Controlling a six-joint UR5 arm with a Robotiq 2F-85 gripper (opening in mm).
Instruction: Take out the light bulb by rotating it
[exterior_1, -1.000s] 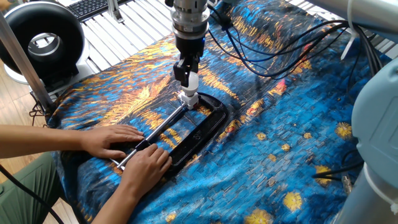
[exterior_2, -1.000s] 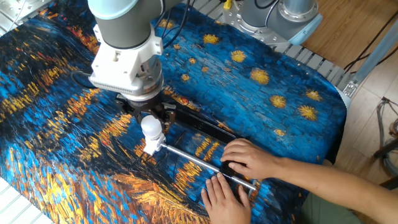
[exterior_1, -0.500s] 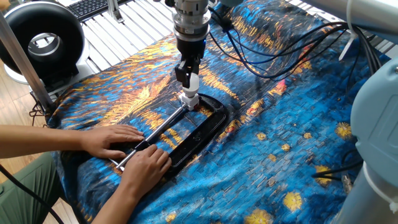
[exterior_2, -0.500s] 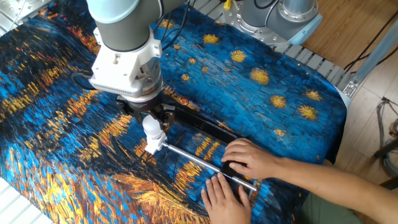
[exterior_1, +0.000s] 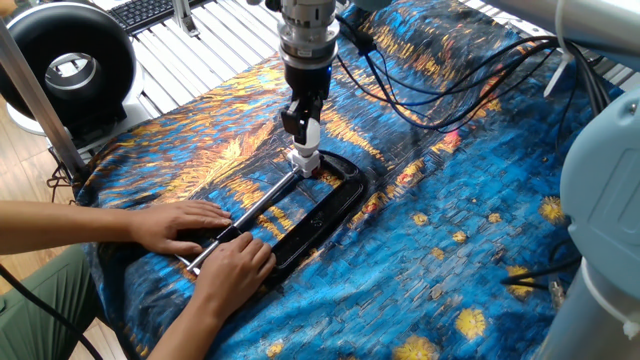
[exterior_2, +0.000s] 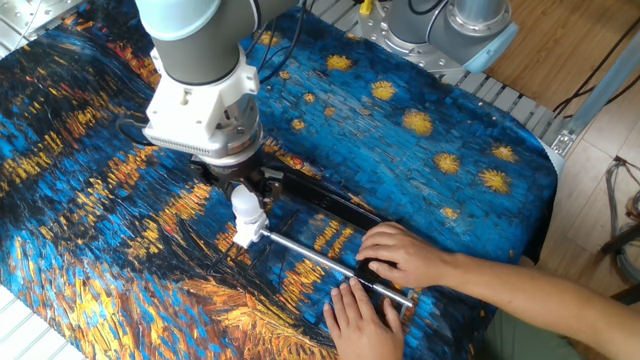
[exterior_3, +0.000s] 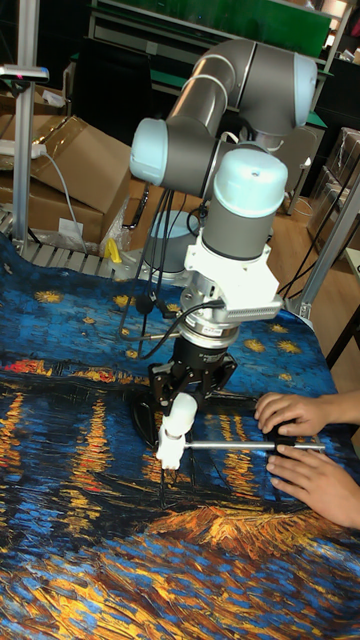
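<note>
The light bulb is a small white globe standing upright in a white socket. The socket sits at the end of a metal rod on a black frame. My gripper comes down from above and is shut on the light bulb, with dark fingers on both sides of the globe. The screw base is hidden inside the socket.
A person's two hands press on the rod and the frame's near end. The starry blue-and-orange cloth covers the table. Black cables trail behind the arm. A black ring-shaped device stands at the far left.
The wrist has moved down slightly with the bulb between its fingers. The socket, frame and hands have stayed in place.
</note>
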